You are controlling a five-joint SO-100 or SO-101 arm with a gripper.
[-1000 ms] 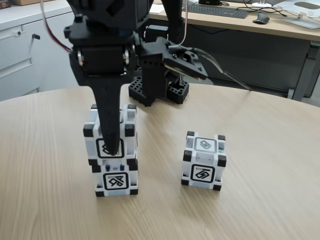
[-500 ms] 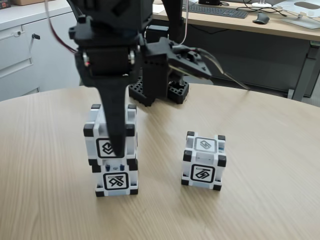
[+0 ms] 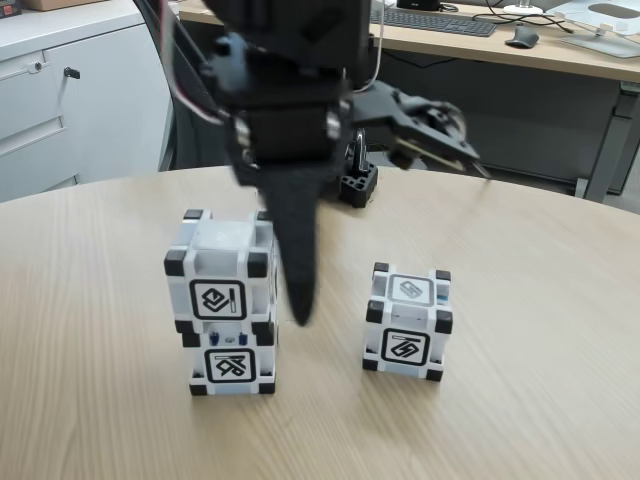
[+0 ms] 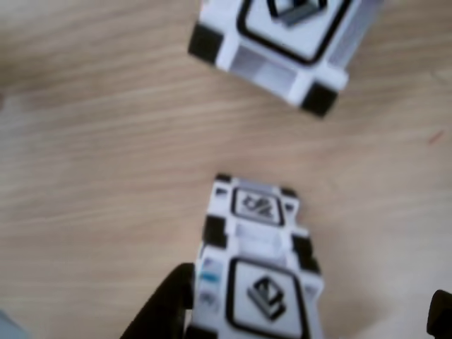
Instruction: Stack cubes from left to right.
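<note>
Where two small white-grey plastic cubes with black corners form a stack, the upper cube [image 3: 221,276] sits on the lower cube [image 3: 232,362] at the left of the light wooden table [image 3: 520,420]. The third cube [image 3: 407,322] stands apart, right. The black pincer [image 3: 300,300] hangs between them, blurred, spread wide, holding nothing.

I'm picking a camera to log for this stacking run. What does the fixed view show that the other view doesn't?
Fixed view: the arm's black gripper beside the stack, the table edge, a desk with keyboard behind. Other view: close top-down look at the stack's upper glyph. Both: the two-cube stack and the lone cube on the wooden table.
</note>
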